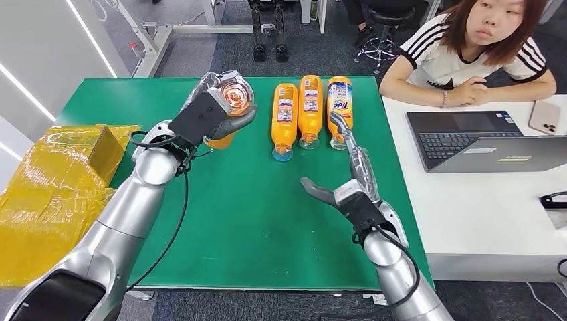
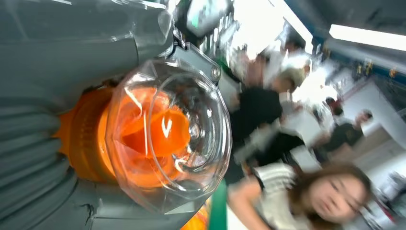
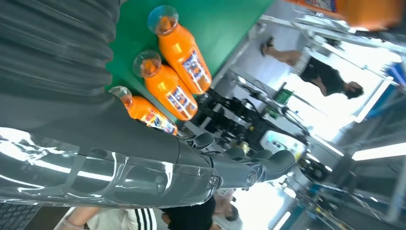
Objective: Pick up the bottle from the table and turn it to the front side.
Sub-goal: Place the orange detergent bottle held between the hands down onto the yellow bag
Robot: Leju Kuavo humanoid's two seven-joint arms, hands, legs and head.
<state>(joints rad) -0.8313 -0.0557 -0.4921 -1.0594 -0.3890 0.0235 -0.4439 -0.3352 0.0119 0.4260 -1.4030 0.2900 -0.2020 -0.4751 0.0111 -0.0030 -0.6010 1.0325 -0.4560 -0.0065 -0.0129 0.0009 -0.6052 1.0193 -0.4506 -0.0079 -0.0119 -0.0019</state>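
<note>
Orange bottle (image 1: pixel 231 107) body hidden by left hand (image 1: pixel 214 114).

Orange bottle (image 1: pixel 229 107) aloft above green table (image 1: pixel 241 221), clear cap camera-ward.

1. Office or lab test area: grey carpet floor (image 1: pixel 200 53), rolling chair (image 1: pixel 381 40)
2. White desk (image 1: pixel 481 214) with laptop (image 1: pixel 468 137) and phone (image 1: pixel 547 117), person (image 1: pixel 468 53) seated
3. Green table (image 1: pixel 261 221) beside it, bright ceiling lights (image 2: pixel 368 37)
</note>
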